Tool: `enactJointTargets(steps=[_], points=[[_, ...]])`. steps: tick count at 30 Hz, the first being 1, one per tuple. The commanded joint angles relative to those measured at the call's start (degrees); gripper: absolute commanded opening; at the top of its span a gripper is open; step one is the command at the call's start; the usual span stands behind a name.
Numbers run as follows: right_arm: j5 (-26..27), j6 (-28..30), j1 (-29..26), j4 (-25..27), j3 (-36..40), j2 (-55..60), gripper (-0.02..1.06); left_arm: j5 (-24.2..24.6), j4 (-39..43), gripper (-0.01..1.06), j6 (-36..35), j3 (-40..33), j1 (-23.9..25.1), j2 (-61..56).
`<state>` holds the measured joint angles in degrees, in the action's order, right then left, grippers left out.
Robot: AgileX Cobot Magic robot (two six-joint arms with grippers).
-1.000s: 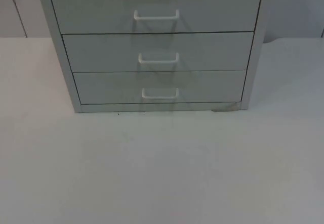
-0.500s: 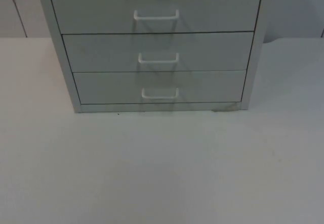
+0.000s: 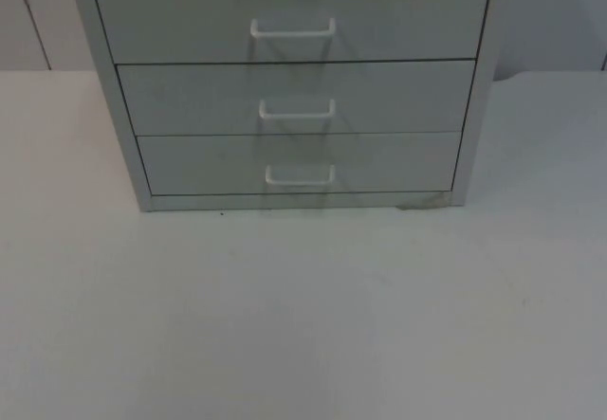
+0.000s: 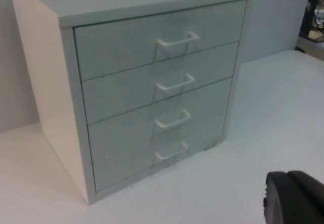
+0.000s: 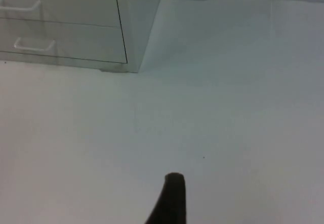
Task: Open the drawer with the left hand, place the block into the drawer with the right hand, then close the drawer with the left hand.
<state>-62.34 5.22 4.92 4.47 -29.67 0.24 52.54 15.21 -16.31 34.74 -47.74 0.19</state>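
Right now a pale grey drawer cabinet (image 3: 289, 88) is being seen standing on the white tabletop (image 3: 303, 316), backed against the grey partition wall (image 3: 550, 22). Its drawers are all being kept shut, fronts flush, each with a white bar handle: in the top view the lowest drawer (image 3: 299, 164) is being shown with its handle (image 3: 300, 176), the drawer above it (image 3: 296, 98) with its handle (image 3: 298, 110), and a third handle (image 3: 293, 29) higher up, where the cabinet is being cut off by the picture's edge. Four handles are being counted in the left wrist view, the top one (image 4: 177, 40) down to the lowest (image 4: 171, 151), with the whole cabinet (image 4: 147, 82) visible from its corner.

A small dark mark (image 3: 422, 203) is being noticed at the cabinet's foot near its right corner; what it is cannot be told.

The left hand (image 4: 293, 198) is being held off the tabletop, well apart from the cabinet, only a dark blurred fingertip being seen, its fingers pressed together. The right hand (image 5: 171, 198) is being held over bare tabletop, one black fingertip in sight, its state impossible to tell.
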Motion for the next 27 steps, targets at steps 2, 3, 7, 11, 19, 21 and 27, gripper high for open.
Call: enactJointTargets(steps=[2,3,7,11,19,21,27], points=[[0.38,-0.69,-0.21,-0.83,0.07,-0.24,0.73,1.41,-0.78,0.00,0.02,-0.23,-0.16,-0.19],[0.38,-0.90,-0.21,-1.10,0.07,-0.24,0.73,1.55,-0.67,0.00,0.02,-0.23,-0.16,-0.19],[0.38,-2.36,-0.21,-2.16,0.07,-0.24,0.73,2.52,-0.44,0.00,0.02,-0.23,-0.16,-0.19],[0.38,-3.33,-0.21,-3.14,0.07,-0.24,0.73,4.21,-0.44,0.00,0.25,-0.23,-0.16,-0.19],[0.48,-3.33,-0.21,-3.14,0.07,-0.24,0.73,7.41,-0.84,0.00,1.09,-0.23,-0.16,-0.19],[0.48,-3.33,-0.21,-3.14,0.07,-0.24,0.73,8.62,-1.53,0.00,1.09,-0.23,-0.16,-0.19],[0.48,-3.33,-0.21,-3.14,0.07,-0.24,0.73,12.41,-5.17,0.00,5.89,-0.23,-0.16,-0.19]])
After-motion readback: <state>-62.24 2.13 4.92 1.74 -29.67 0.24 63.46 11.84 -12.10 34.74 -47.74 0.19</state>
